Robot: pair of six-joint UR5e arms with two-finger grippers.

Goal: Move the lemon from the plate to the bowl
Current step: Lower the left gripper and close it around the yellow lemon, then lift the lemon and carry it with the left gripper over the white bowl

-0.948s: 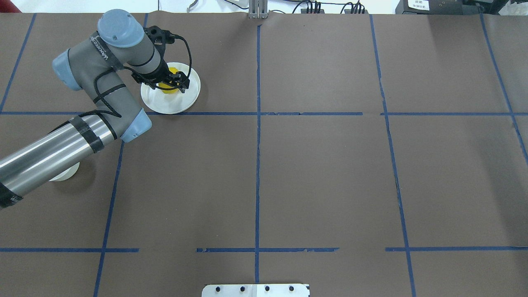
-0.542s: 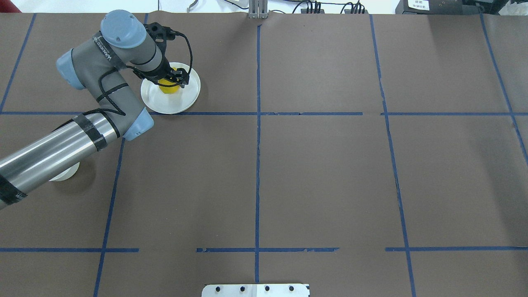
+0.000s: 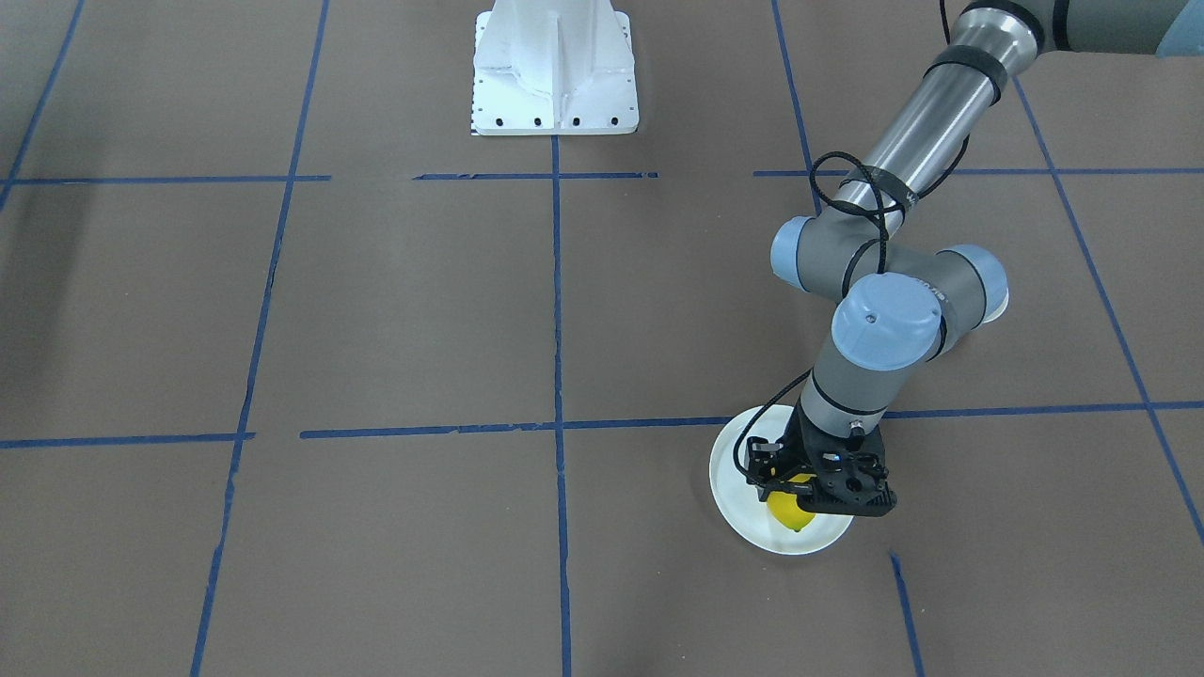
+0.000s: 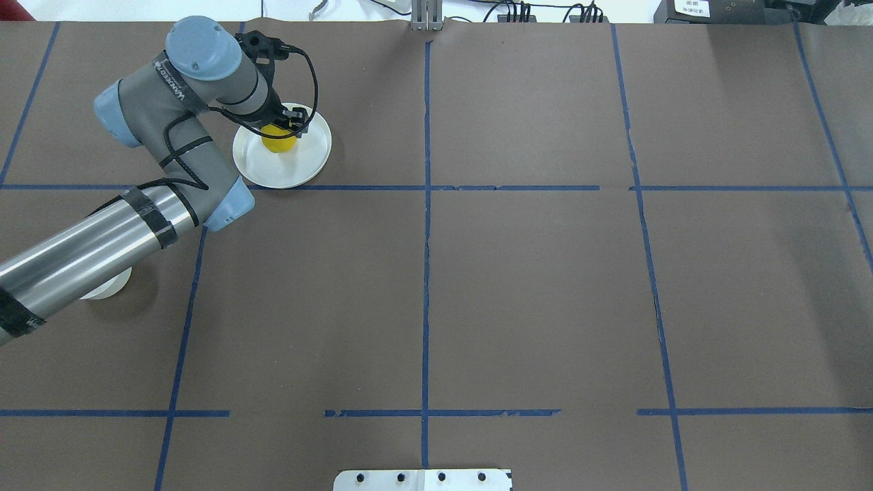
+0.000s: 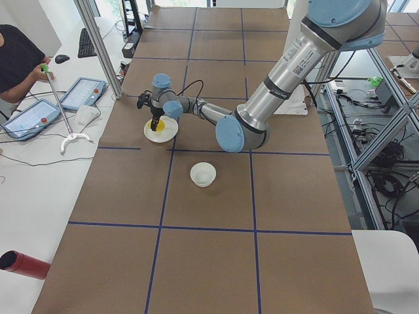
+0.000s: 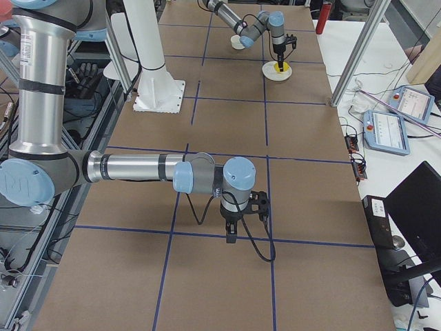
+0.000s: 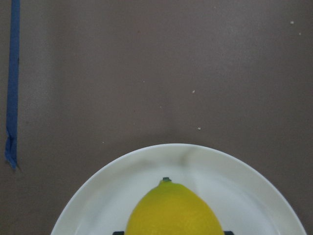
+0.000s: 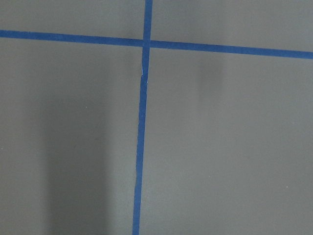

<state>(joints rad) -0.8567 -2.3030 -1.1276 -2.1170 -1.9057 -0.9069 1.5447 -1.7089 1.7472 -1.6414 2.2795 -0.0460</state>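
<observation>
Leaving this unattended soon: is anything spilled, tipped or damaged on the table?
Nothing stands out. The lemon sits on the plate with the left gripper around it, and the bowl stands upright and empty, apart from the plate.

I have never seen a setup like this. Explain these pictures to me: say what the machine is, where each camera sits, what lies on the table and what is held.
This is a robot with two jointed arms at a brown table marked with blue tape. One camera looks down from behind the robot, one faces it from across the table, one stands at each table end, and one rides on each wrist. The left arm reaches to a flat white plate, and its jaws are closed on a yellow lemon there; the left wrist camera shows that lemon close up. A small white bowl, where the lemon should go, stands empty nearer the robot. The right arm hangs over plain table, holding nothing that shows.
</observation>
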